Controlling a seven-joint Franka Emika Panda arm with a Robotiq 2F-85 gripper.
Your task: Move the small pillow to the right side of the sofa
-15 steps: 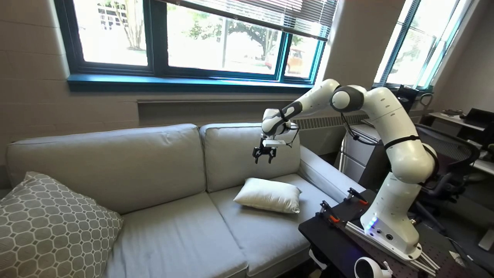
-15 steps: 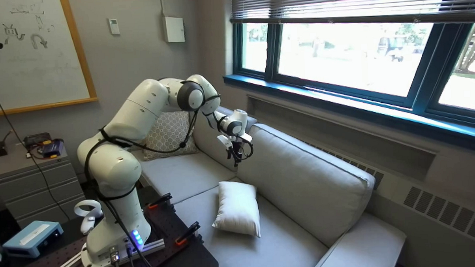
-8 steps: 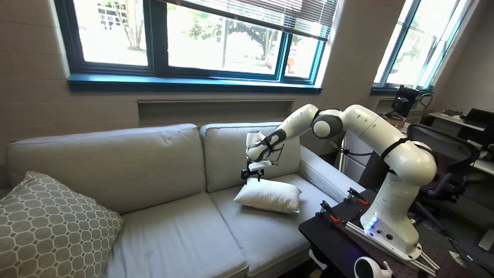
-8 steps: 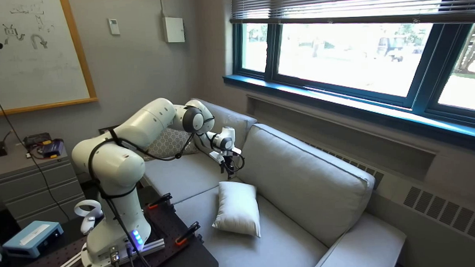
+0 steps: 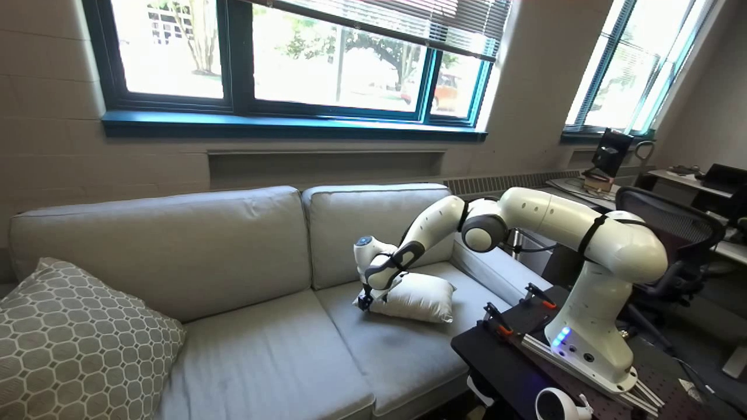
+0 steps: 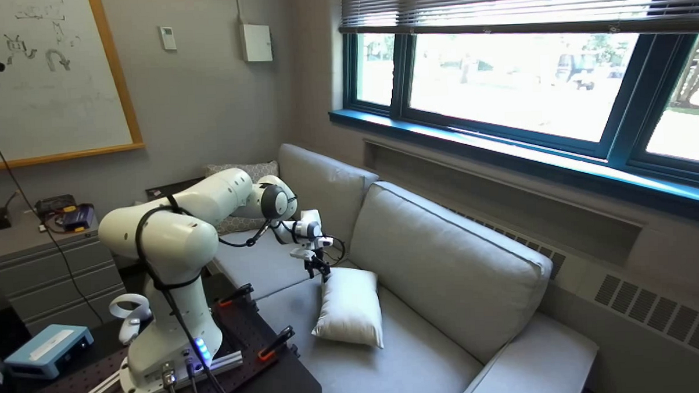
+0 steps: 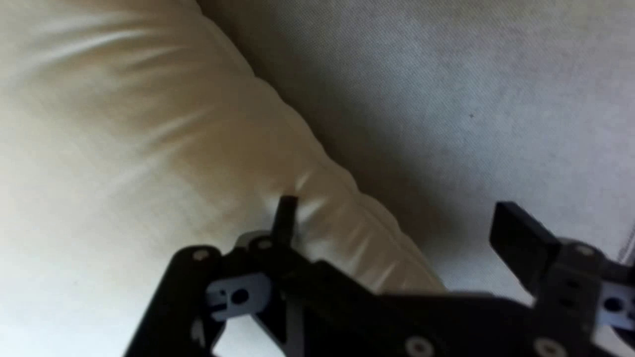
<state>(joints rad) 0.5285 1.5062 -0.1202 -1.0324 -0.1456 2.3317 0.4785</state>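
The small white pillow (image 5: 420,297) lies on the seat of the pale grey sofa (image 5: 251,350), on the seat cushion nearer the robot. It also shows in an exterior view (image 6: 350,310). My gripper (image 5: 372,300) is low at the pillow's edge, next to the seam between the seat cushions; an exterior view shows it at the pillow's far corner (image 6: 318,272). In the wrist view the gripper (image 7: 397,203) is open. One finger presses on or touches the pillow (image 7: 149,163); the other is past its edge, above the seat fabric. My arm hides part of the pillow.
A larger lattice-patterned cushion (image 5: 87,344) leans at the sofa's far end. The sofa's back cushions (image 6: 445,263) stand behind the pillow, and a padded arm (image 6: 535,358) closes the near end. The black robot table (image 5: 496,361) with orange-tipped clamps stands in front.
My gripper has come down from above the seat by the back cushion to the pillow's edge, moving toward the seam between the seats. The pillow has not visibly moved.
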